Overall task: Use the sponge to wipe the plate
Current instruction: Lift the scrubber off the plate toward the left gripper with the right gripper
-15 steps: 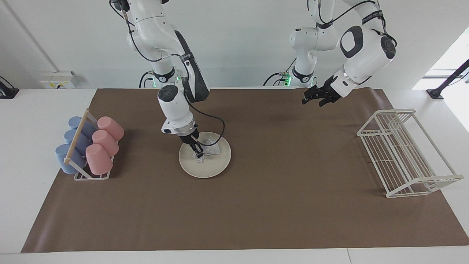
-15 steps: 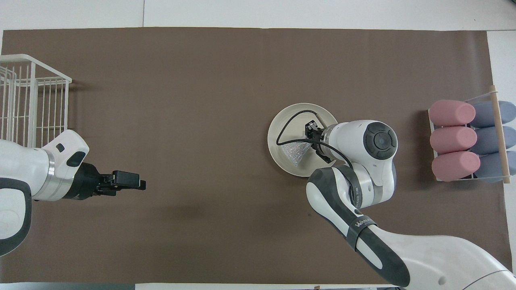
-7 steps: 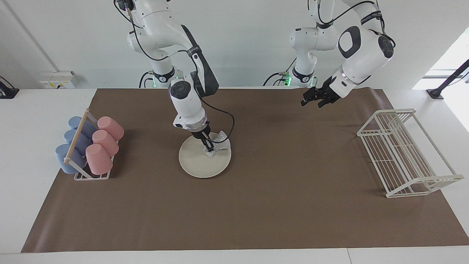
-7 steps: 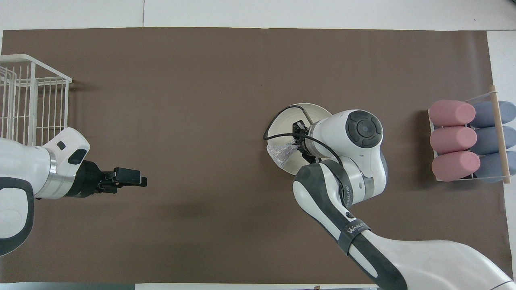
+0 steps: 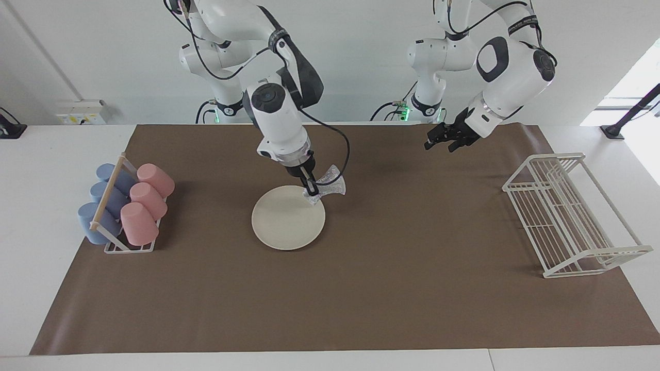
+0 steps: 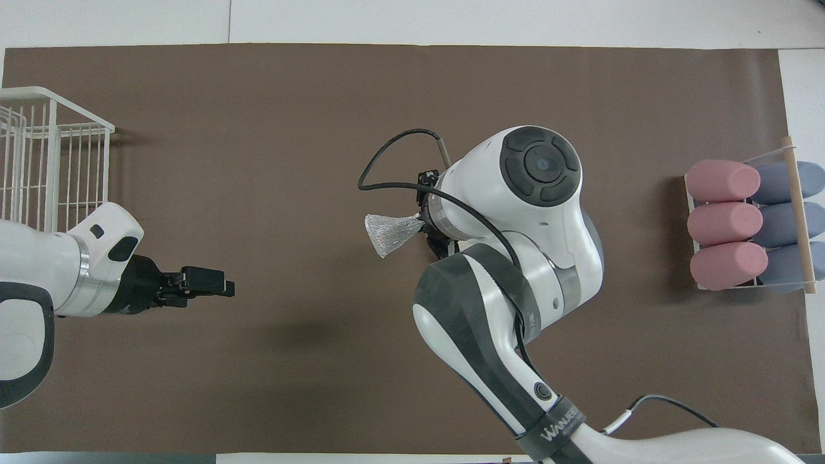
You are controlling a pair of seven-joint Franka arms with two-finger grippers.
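Right end effector (image 5: 311, 188) clamped on sponge (image 5: 328, 185), raised over plate (image 5: 287, 218) rim toward left arm's end. Plate on desk (image 5: 361, 268), bare. Wiping looks finished; next: hand sponge to left arm. Left end effector (image 5: 439, 138) apart, waits.

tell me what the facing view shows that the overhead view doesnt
Only the facing view shows the plate, bare on the mat, and both arm bases. Both views show the sponge clear of the right arm's wrist. Both show the right gripper shut on the sponge, the waiting left gripper, the cup rack and the wire rack.
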